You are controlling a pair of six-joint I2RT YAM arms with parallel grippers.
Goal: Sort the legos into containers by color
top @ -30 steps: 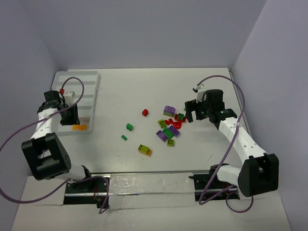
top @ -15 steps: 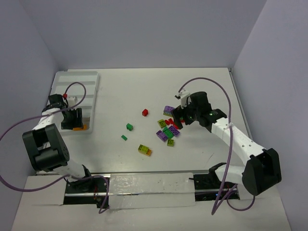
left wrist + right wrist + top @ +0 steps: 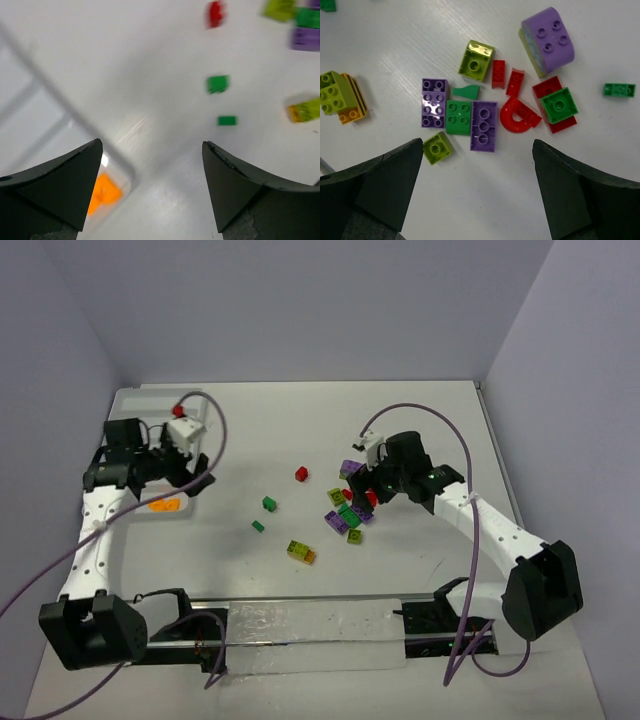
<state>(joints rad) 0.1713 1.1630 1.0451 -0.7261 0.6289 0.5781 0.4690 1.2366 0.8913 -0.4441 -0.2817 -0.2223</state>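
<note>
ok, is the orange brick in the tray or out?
In. The orange brick lies inside the corner compartment of the tray, within its low white wall. The left gripper is open and empty above it.

L wrist: purple brick [image 3: 306, 39] cut at rt edge, red brick [image 3: 215, 13] blurred | R wrist: green brick [image 3: 326, 4] cut top-lft

Top view high over table [image 3: 420, 420], 2 wrist views close, facing down, right shares lego cluster [image 3: 350, 510] with top
</note>
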